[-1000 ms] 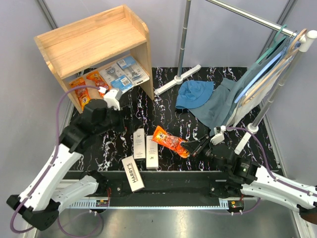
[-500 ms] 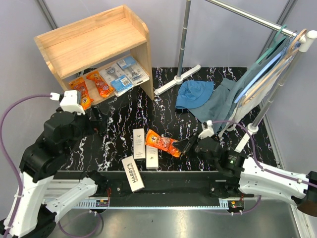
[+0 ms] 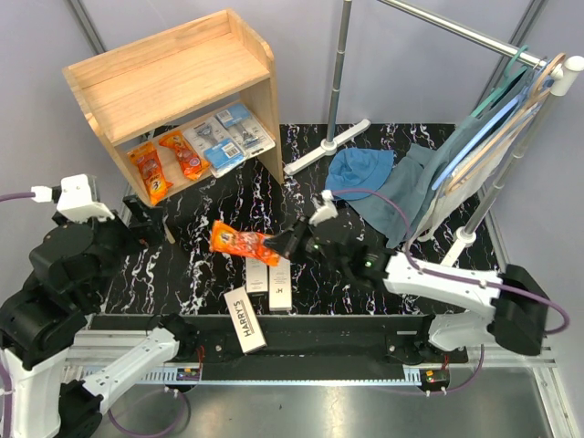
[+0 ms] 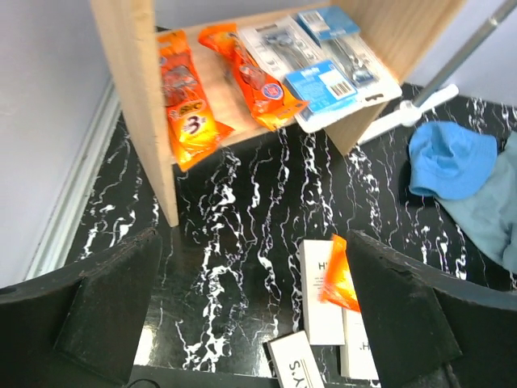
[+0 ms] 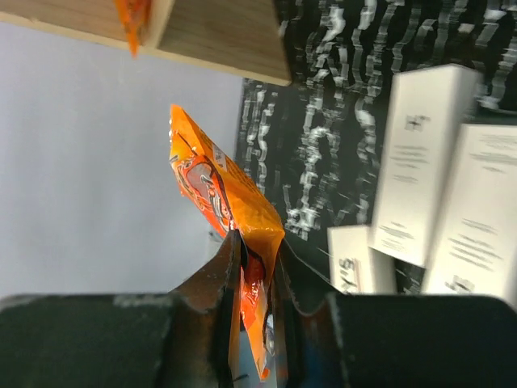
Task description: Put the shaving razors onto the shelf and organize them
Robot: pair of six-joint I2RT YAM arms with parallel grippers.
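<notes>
The light-wood shelf (image 3: 169,78) stands at the back left. On its lower level lie two orange razor packs (image 3: 149,171) (image 3: 185,153) and blue blister packs (image 3: 226,135). My right gripper (image 3: 285,243) is shut on the end of another orange pack (image 3: 239,241), holding it in the air over the white Harry's boxes (image 3: 279,285). A third box (image 3: 245,319) lies nearer the front edge. The right wrist view shows the orange pack (image 5: 222,194) pinched between the fingers (image 5: 230,267). My left gripper (image 3: 144,222) hangs open and empty in front of the shelf (image 4: 133,97).
A metal clothes rack with its base (image 3: 326,146) stands at the back, hangers (image 3: 511,109) on its bar at the right. A blue hat (image 3: 358,173) and blue cloths (image 3: 411,187) lie on the black marbled table (image 3: 210,201). Grey walls close in on both sides.
My right arm has carried the orange pack left, from beside the white boxes to over them. My left arm has drawn back from the shelf, leftward and upward.
</notes>
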